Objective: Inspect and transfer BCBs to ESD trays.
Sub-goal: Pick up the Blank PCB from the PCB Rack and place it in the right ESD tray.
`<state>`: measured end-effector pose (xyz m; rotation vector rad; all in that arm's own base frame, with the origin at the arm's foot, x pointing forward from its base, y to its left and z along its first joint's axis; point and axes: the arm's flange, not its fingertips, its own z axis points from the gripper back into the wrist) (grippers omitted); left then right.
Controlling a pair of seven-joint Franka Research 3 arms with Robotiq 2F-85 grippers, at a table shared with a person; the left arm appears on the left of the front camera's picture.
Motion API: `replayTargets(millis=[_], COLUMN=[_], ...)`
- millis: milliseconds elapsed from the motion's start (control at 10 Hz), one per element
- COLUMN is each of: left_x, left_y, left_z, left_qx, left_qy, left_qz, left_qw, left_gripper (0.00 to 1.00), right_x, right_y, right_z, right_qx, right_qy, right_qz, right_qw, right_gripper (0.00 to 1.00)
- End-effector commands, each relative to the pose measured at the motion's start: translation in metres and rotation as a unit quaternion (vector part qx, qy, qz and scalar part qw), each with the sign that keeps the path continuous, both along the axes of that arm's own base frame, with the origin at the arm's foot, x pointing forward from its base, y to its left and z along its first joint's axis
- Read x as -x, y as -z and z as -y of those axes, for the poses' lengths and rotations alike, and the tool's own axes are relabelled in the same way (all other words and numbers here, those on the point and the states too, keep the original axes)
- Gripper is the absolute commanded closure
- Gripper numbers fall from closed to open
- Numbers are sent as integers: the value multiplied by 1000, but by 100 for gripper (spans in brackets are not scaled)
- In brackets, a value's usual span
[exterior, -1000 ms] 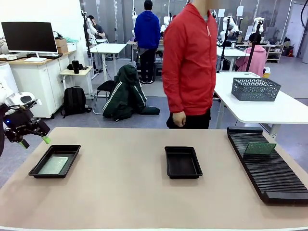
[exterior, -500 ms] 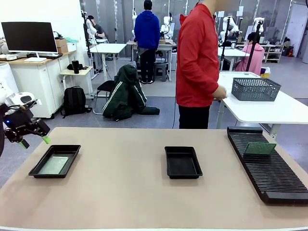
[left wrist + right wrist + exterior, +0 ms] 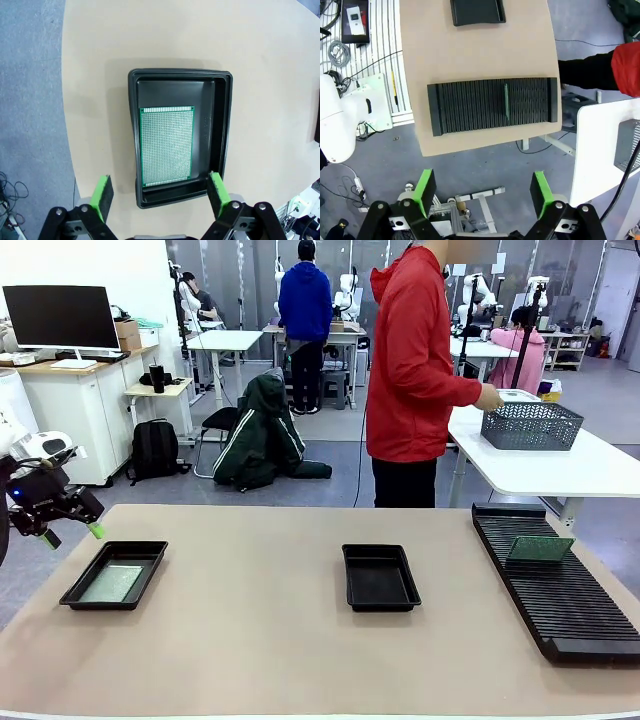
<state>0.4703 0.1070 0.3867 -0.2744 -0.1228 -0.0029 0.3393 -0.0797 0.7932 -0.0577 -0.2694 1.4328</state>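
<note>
One BCB (image 3: 166,146) lies flat in the ESD tray (image 3: 225,125) near the table's (image 3: 260,640) left edge. A second BCB (image 3: 539,548) stands slotted in the black ribbed rack (image 3: 560,600) along the right edge; from the right wrist it is edge-on, just a thin green line. The other ESD tray (image 3: 380,578) sits mid-table.

Left gripper (image 3: 160,192) hovers above the left tray, jaws released, nothing held. Right gripper (image 3: 483,190) is high off the table's right edge, also released.

Embossed marks on the tray wall are too small to read.

The table is tan. Behind the far edge, a person in red (image 3: 415,370) reaches to a grey mesh basket (image 3: 530,425) on a white table (image 3: 600,465).
</note>
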Motion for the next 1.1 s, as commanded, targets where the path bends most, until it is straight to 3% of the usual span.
replayTargets(millis=[0, 100, 200, 500, 1000], left_x=[-1, -1, -1, -1, -1], left_y=[1, 1, 1, 1, 1], left_z=[-1, -1, -1, -1, -1], left_qx=[2, 2, 2, 2, 2], left_qy=[0, 0, 0, 0, 0], left_qz=[5, 5, 5, 5, 5], left_qw=[1000, 1000, 1000, 1000, 1000], left_gripper=[0, 0, 0, 0, 0], right_x=[2, 0, -23, -65, -104], right_y=[1, 0, 27, 128, 283], right_z=[0, 0, -3, -20, -28], right_qx=[-2, 0, -8, -15, -11], right_qy=[0, 0, -7, -41, -72], right_qz=[-5, 0, -3, -10, -1], right_qw=[1000, 1000, 1000, 999, 997], right_gripper=[0, 0, 0, 0, 0])
